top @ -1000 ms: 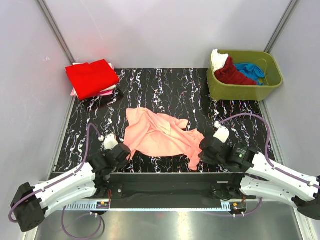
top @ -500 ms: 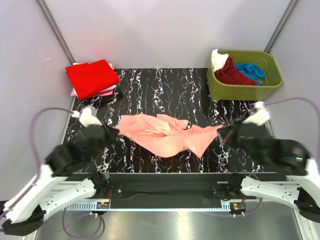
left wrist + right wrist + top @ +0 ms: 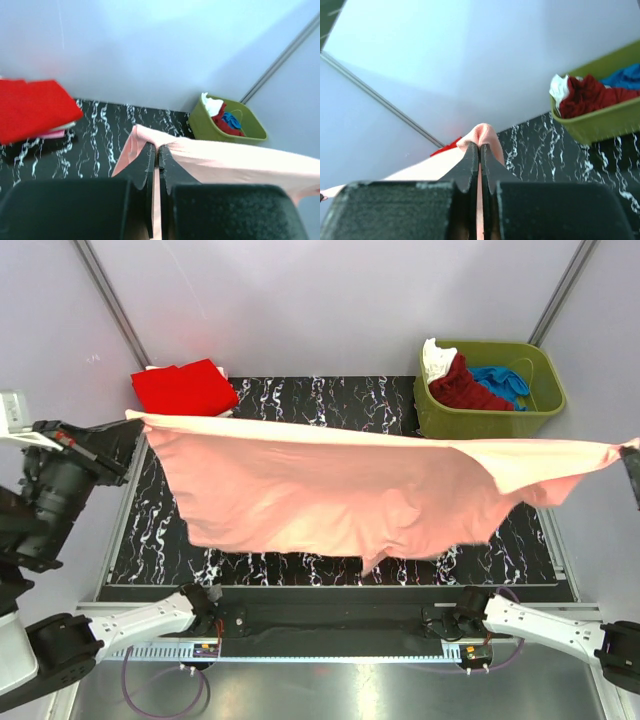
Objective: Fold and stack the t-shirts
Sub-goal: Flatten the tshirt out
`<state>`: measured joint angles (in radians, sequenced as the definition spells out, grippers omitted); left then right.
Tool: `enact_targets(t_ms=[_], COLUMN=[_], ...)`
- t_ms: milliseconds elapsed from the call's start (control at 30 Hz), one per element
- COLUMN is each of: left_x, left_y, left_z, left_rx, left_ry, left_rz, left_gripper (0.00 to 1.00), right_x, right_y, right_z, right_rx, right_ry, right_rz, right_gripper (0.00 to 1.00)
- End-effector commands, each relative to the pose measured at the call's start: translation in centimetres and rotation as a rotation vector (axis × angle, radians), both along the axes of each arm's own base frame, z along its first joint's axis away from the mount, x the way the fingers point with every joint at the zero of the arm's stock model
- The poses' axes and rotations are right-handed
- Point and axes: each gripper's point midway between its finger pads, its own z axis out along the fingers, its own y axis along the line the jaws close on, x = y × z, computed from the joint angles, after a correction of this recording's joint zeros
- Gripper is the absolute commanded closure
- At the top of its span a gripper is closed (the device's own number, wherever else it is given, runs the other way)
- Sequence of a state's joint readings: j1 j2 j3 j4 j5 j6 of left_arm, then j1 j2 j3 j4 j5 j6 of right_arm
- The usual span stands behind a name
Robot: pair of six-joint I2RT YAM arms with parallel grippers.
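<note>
The salmon-pink t-shirt [image 3: 340, 495] hangs stretched wide in the air above the black marbled table [image 3: 330, 400]. My left gripper [image 3: 128, 420] is shut on its left corner, high at the far left; the pinched cloth [image 3: 150, 137] shows in the left wrist view at the gripper [image 3: 157, 147]. My right gripper [image 3: 632, 448] is shut on the right corner at the frame's right edge; the right wrist view shows the gripper [image 3: 480, 146] pinching the cloth [image 3: 482, 134]. A folded bright red t-shirt [image 3: 182, 388] lies on a pale pink one at the back left.
An olive-green tub [image 3: 490, 390] at the back right holds white, dark red and blue shirts. Grey walls enclose the table on three sides. The hanging shirt hides most of the table's middle from above.
Both arms have risen and spread far apart. The salmon-pink shirt went from crumpled on the table to lifted and pulled taut between the two grippers.
</note>
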<state>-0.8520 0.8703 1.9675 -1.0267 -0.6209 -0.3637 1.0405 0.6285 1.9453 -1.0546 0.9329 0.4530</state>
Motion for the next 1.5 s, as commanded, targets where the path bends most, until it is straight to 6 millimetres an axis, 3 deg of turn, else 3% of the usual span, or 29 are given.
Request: enact_targets(t_ms=[0, 100, 267, 400, 433, 467, 500, 533, 567, 600, 633, 667, 700, 733, 767, 800, 833, 867, 900, 933, 967, 1000, 1100, 1200, 1267, 1333, 1367, 1433, 1467], left_x=[-0.7, -0.1, 3.0, 8.4, 9.1, 11.5, 13.1, 14.5, 16.6, 19.6, 21.5, 23.9, 27.6, 28.0, 29.5, 30.6, 30.5, 30.2, 30.1, 29.6, 28.6, 27.4, 24.6, 21.6, 19.1, 18.2, 17.0, 15.7, 15.2], left_y=[1.1, 0.4, -1.2, -4.5, -6.4, -5.2, -5.6, -6.7, -5.0, -4.7, -4.8, -2.3, -1.9, -1.3, 0.2, 0.1, 0.4, 0.3, 0.4, 0.4, 0.6, 1.0, 1.3, 0.9, 0.9, 0.7, 0.5, -0.1, -0.3], left_z=[1.9, 2.2, 1.7, -1.3, -2.3, -4.3, -5.7, -6.6, -8.9, -12.0, -14.2, -15.8, -21.1, -23.9, -22.7, -25.5, -25.4, -26.4, -23.3, -23.0, -24.3, -22.9, -24.0, -25.9, -28.8, -30.6, -32.8, -35.7, -36.1], left_rx=[0.098, 0.130, 0.214, 0.339, 0.311, 0.308, 0.297, 0.269, 0.274, 0.294, 0.286, 0.267, 0.275, 0.242, 0.183, 0.169, 0.179, 0.187, 0.183, 0.183, 0.188, 0.190, 0.185, 0.159, 0.154, 0.142, 0.141, 0.119, 0.109], left_ry=[-0.096, -0.105, -0.051, 0.077, 0.114, 0.178, 0.214, 0.233, 0.300, 0.390, 0.455, 0.514, 0.661, 0.786, 0.789, 0.877, 0.880, 0.895, 0.770, 0.746, 0.773, 0.734, 0.768, 0.773, 0.807, 0.818, 0.862, 0.920, 0.918], left_rz=[-0.010, -0.014, 0.064, 0.128, 0.029, 0.081, 0.066, 0.010, 0.068, 0.088, 0.055, 0.105, 0.102, 0.091, 0.098, 0.081, 0.096, 0.100, 0.112, 0.109, 0.116, 0.135, 0.149, 0.137, 0.132, 0.121, 0.112, 0.081, 0.067], left_gripper=[1.00, 1.00, 1.00, 1.00, 1.00, 1.00, 1.00, 1.00, 1.00, 1.00, 1.00, 1.00, 0.99, 0.92, 0.73, 0.67, 0.59, 0.51, 0.22, 0.12, 0.09, 0.07, 0.07, 0.07, 0.07, 0.07, 0.08, 0.10, 0.12], right_x=[0.6, 2.0, 7.3, 11.2, 13.5, 16.2, 18.1, 23.3, 26.0, 29.3, 35.7, 37.9, 42.0, 43.3, 43.2, 43.5, 43.3, 43.4, 42.3, 41.5, 41.8, 40.2, 38.2, 36.1, 34.7, 33.2, 32.3, 30.8, 29.5], right_y=[0.3, 2.7, 8.6, 14.4, 17.4, 16.8, 16.4, 21.1, 21.6, 19.0, 22.7, 22.5, 21.8, 23.3, 22.8, 22.9, 24.0, 24.7, 25.0, 26.1, 26.8, 26.6, 27.1, 26.6, 25.8, 24.4, 23.6, 22.3, 21.6], right_z=[2.8, 4.2, 6.5, 6.6, 5.7, 3.0, 3.2, -1.3, -5.0, -5.1, -12.9, -16.1, -19.8, -22.2, -24.6, -24.2, -25.9, -25.6, -25.8, -25.3, -23.9, -23.3, -21.6, -21.4, -23.9, -23.7, -26.7, -27.4, -30.3], right_rx=[-0.104, -0.190, -0.414, -0.594, -0.667, -0.775, -0.638, -0.725, -0.766, -0.724, -0.748, -0.750, -0.654, -0.591, -0.567, -0.530, -0.536, -0.540, -0.570, -0.590, -0.590, -0.601, -0.565, -0.540, -0.542, -0.528, -0.544, -0.547, -0.565], right_ry=[-0.073, -0.084, -0.039, -0.036, -0.030, 0.060, 0.086, 0.164, 0.275, 0.311, 0.457, 0.542, 0.591, 0.610, 0.694, 0.683, 0.717, 0.695, 0.711, 0.688, 0.618, 0.614, 0.578, 0.611, 0.692, 0.704, 0.771, 0.792, 0.863], right_rz=[-0.027, -0.026, -0.172, -0.258, -0.258, -0.292, -0.279, -0.123, -0.066, -0.105, 0.038, 0.071, 0.076, 0.190, 0.201, 0.201, 0.249, 0.264, 0.285, 0.307, 0.304, 0.315, 0.343, 0.353, 0.338, 0.288, 0.273, 0.231, 0.225], right_gripper=[1.00, 1.00, 1.00, 1.00, 1.00, 1.00, 1.00, 1.00, 1.00, 1.00, 1.00, 0.94, 0.29, 0.01, 0.00, 0.00, 0.00, 0.00, 0.00, 0.00, 0.00, 0.00, 0.00, 0.00, 0.00, 0.00, 0.00, 0.00, 0.00])
